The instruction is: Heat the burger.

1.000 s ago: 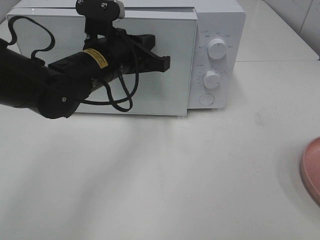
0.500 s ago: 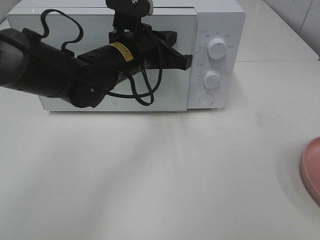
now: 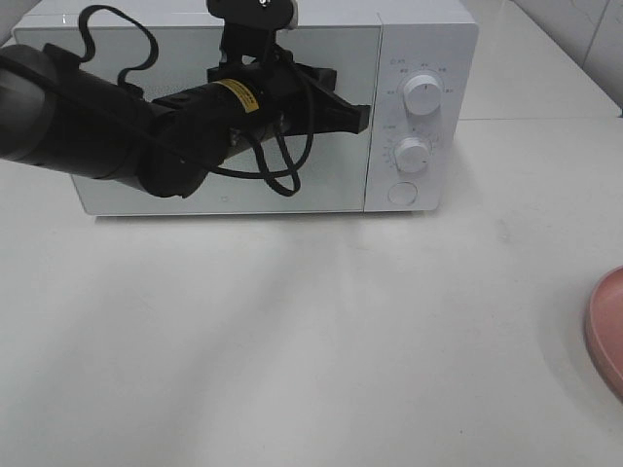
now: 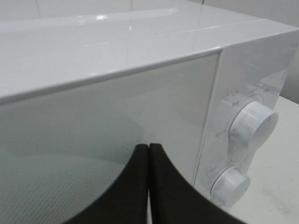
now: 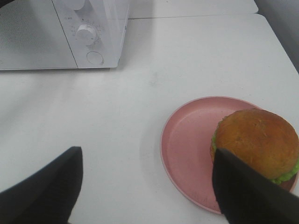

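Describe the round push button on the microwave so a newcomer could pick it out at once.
Start at the white microwave at the back of the table and go to its control panel, the strip right of the glass door. Two ribbed knobs sit there, one above the other. The button lies just below the lower knob: flat and smooth, where the knobs stick out.

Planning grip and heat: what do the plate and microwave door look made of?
Plate: likely matte pink plastic or melamine; even colour, soft sheen, thin raised rim. Microwave door: glossy glass or clear plastic; it shows reflections and a fine dotted mesh behind the pane.
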Controlling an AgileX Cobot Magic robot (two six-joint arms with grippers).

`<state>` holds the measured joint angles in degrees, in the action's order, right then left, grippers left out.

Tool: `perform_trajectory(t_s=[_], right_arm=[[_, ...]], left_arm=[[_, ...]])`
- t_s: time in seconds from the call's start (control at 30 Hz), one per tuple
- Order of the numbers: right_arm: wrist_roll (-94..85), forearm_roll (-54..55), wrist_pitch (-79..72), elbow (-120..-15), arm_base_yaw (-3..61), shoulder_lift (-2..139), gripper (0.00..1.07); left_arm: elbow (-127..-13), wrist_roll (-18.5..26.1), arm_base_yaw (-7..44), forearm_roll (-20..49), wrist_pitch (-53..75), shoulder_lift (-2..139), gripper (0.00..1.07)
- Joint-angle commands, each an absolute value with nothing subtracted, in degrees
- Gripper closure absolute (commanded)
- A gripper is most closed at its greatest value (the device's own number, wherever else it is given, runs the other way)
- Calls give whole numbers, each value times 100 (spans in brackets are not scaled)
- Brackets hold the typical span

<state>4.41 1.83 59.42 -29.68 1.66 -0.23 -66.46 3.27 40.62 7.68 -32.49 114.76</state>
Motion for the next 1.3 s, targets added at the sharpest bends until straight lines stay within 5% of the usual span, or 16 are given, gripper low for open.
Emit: perform_trajectory(t_s=[0.03,0.07,0.13,0.17,0.2,0.23,0.27,0.33,0.93,1.13,1.3], right_arm=[[401,172,5907,-2956,126,-172,32],[401,172,5907,-2956,126,-172,32],[401,172,5907,-2956,126,-172,32],[401,172,5907,-2956,126,-172,32],[401,172,5907,-2956,126,-172,32],[401,172,5907,-2956,126,-172,32],[401,172,5907,-2956,126,-172,32],[401,172,5907,-2956,126,-172,32],[395,172,5907,-2956,126,-172,32],[395,172,5907,-2956,126,-172,32],[395,172,5907,-2956,126,-172,32]], left_arm=[[-6360,378,4188,928,-2974,11104,102],[-6360,378,4188,928,-2974,11104,102],[-6010,579,4366,911,-2504,10749,69],[-6010,579,4366,911,-2504,10749,69],[-5942,579,4435,911,-2395,10668,58],[-5810,561,4538,911,-2097,10508,31],[-5810,561,4538,911,-2097,10508,31],[-5781,579,4693,865,-1043,10273,5],[-5781,413,4704,848,4291,8932,8],[-5781,160,3799,842,5311,8451,8],[-5781,178,2338,819,5907,7804,8]])
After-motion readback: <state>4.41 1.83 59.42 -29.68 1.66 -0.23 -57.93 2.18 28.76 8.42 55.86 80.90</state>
